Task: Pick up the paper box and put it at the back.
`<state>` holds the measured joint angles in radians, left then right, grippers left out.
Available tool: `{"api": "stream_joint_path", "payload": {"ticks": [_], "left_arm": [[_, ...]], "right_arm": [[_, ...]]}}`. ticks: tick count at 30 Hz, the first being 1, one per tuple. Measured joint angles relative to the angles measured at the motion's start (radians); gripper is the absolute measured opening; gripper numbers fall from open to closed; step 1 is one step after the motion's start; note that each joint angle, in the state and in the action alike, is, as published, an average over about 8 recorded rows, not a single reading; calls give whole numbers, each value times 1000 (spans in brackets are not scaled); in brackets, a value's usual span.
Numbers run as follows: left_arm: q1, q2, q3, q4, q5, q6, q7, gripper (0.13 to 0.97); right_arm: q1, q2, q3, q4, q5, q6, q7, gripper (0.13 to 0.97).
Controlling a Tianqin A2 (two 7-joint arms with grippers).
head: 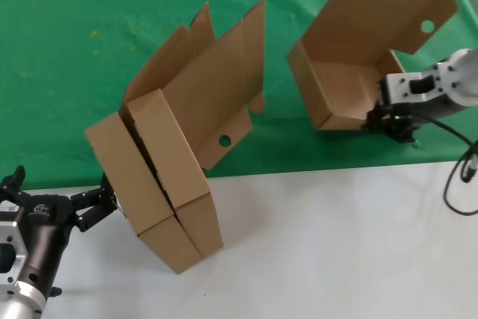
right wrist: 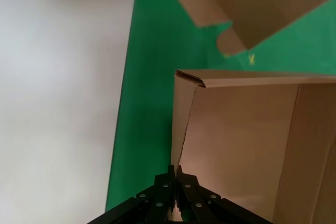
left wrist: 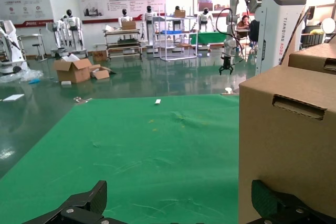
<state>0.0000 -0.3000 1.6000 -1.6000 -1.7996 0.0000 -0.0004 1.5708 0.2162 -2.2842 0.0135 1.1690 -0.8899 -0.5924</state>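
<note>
Right hand (head: 388,121) clenched on front wall of paper box (head: 340,98), still held above green cloth (head: 67,87) at back of bench (head: 336,244). Lower gently, keep level, then release. Left hand (head: 89,207) released, beside box stack (head: 160,184).
</note>
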Motion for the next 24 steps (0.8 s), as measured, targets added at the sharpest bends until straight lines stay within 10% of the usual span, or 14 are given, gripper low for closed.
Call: {"api": "stream_joint_path", "payload": {"ticks": [24], "left_arm": [[0, 0, 0, 0, 0, 0, 0, 966]], "right_arm": [[-21, 31, 152, 12, 120, -65, -57, 326]]}}
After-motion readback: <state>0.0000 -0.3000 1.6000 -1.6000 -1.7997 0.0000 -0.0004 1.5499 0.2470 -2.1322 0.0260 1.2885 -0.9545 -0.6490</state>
